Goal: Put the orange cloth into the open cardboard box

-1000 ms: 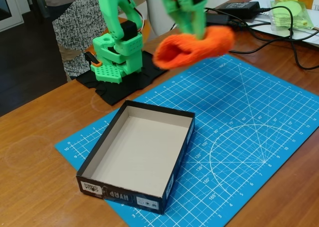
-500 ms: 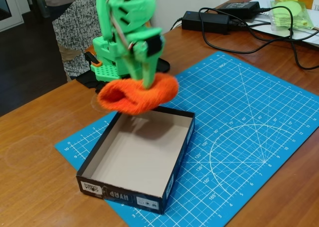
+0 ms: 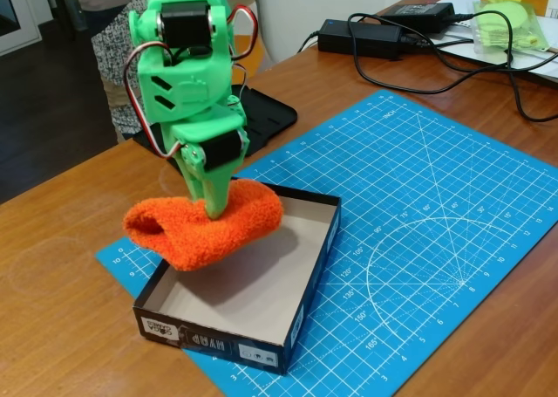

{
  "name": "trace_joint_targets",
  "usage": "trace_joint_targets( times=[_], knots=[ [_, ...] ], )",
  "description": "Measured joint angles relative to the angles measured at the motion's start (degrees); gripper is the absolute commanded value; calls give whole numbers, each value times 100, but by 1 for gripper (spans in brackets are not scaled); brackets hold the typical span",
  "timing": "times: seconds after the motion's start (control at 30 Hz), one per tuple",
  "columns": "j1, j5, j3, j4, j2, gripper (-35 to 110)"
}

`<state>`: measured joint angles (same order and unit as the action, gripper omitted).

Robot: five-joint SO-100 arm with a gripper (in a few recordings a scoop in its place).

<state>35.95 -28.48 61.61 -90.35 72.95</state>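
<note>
In the fixed view, the green arm [image 3: 187, 74] has swung further left and lower than half a second ago, carrying the orange cloth [image 3: 205, 224] from above the far end of the box down to its left side. The gripper [image 3: 214, 201] points straight down, its fingers closed narrowly and pinching the cloth at the top middle. The cloth hangs folded from that pinch, above the open cardboard box [image 3: 301, 314] and overlapping its left wall, so part of it sticks out over the blue cutting mat [image 3: 436, 231].
</note>
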Motion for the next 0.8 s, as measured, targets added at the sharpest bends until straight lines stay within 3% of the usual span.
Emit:
trace_joint_targets(
  times=[0.3, 0.73, 0.8],
  knots=[
    [-967, 431, -132, -352, 44, 0],
    [-246, -176, -281, -193, -519, 0],
    [-202, -211, -510, -299, -738, 10]
  ],
)
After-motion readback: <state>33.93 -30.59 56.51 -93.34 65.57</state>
